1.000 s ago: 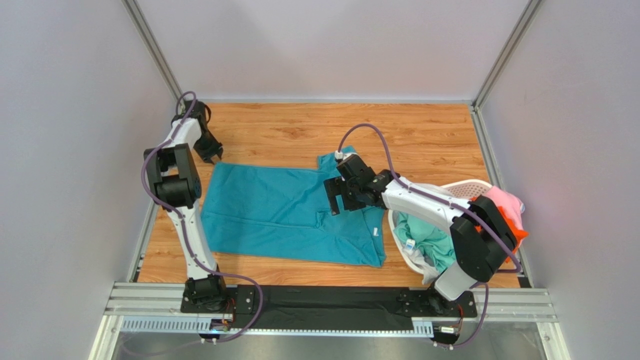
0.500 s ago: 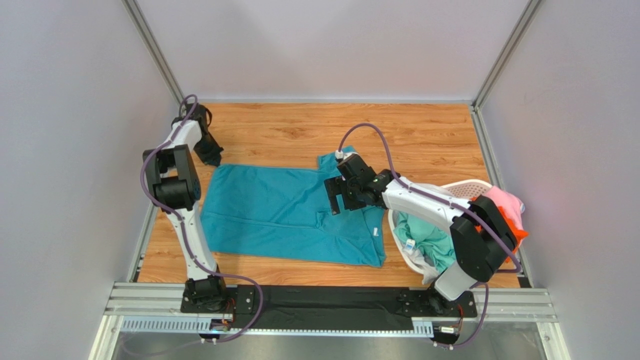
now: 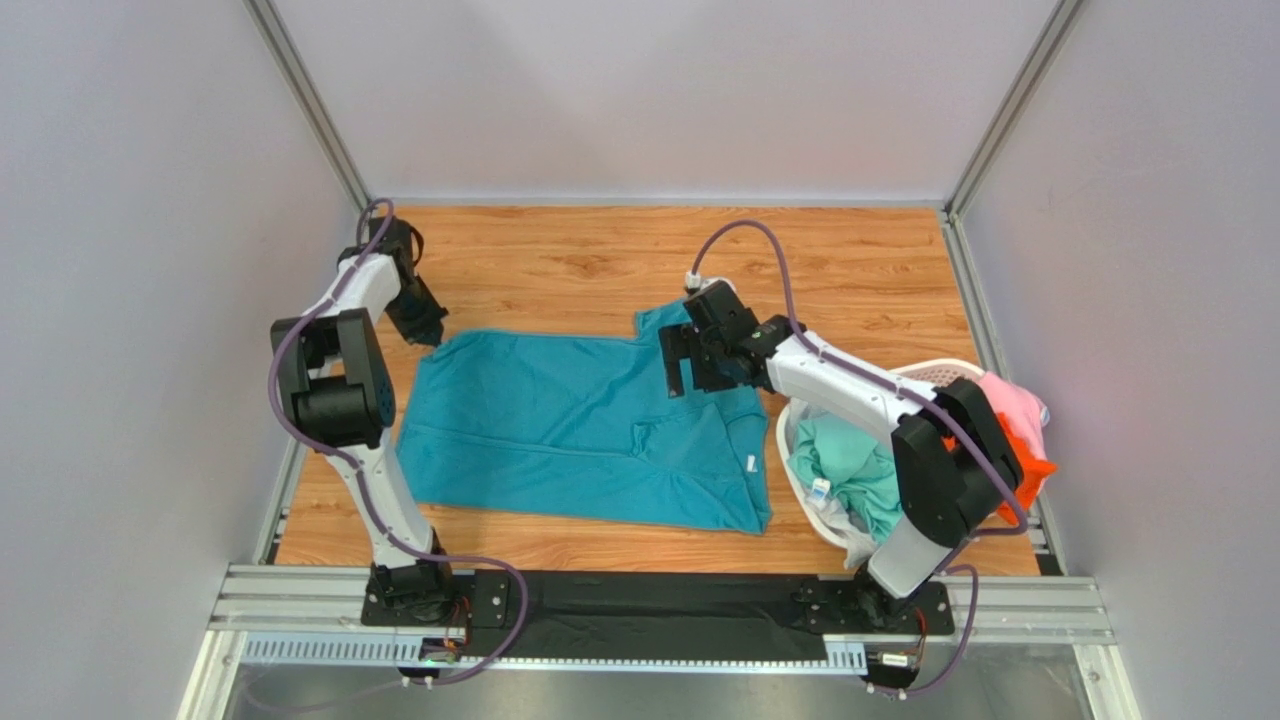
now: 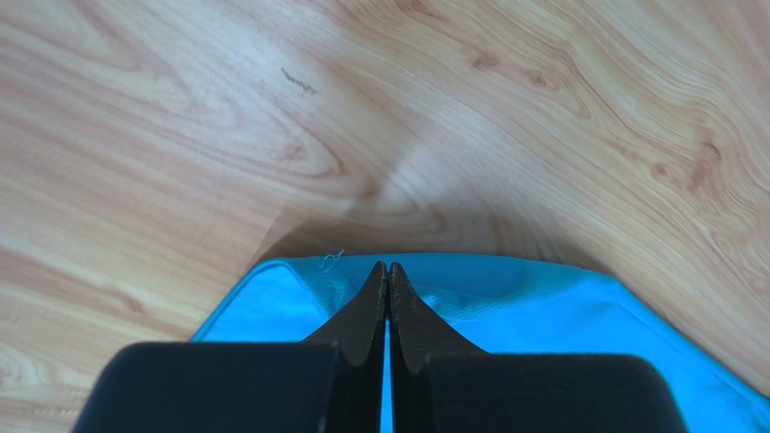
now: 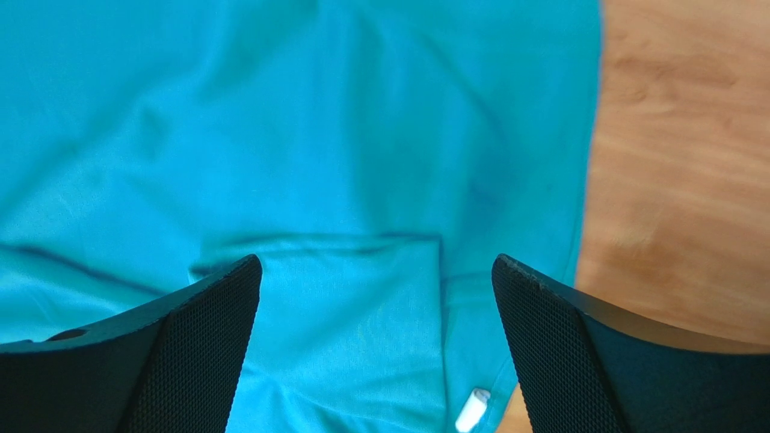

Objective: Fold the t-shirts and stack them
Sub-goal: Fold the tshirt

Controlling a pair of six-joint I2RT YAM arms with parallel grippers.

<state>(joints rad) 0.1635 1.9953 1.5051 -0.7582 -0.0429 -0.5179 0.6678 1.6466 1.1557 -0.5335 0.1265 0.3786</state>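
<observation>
The deep teal-blue t-shirt (image 3: 571, 428) lies spread on the wooden table. My left gripper (image 3: 425, 327) is at its far left corner. In the left wrist view the left gripper (image 4: 388, 268) is shut on the teal t-shirt's edge (image 4: 542, 298). My right gripper (image 3: 679, 365) hovers open over the shirt's far right part. In the right wrist view the right gripper (image 5: 372, 263) is wide open and empty above the teal t-shirt (image 5: 298, 135), with a small white tag (image 5: 474, 409) near its hem.
A white perforated laundry basket (image 3: 939, 368) stands at the right, holding a mint green shirt (image 3: 849, 468), with pink (image 3: 1010, 402) and orange (image 3: 1025, 450) shirts draped over its right rim. Bare wood (image 3: 571, 263) lies beyond the shirt. Walls enclose the table.
My right gripper has moved up the shirt toward the far right, still open. My left arm's elbow has swung left while its gripper stays at the shirt's far left corner.
</observation>
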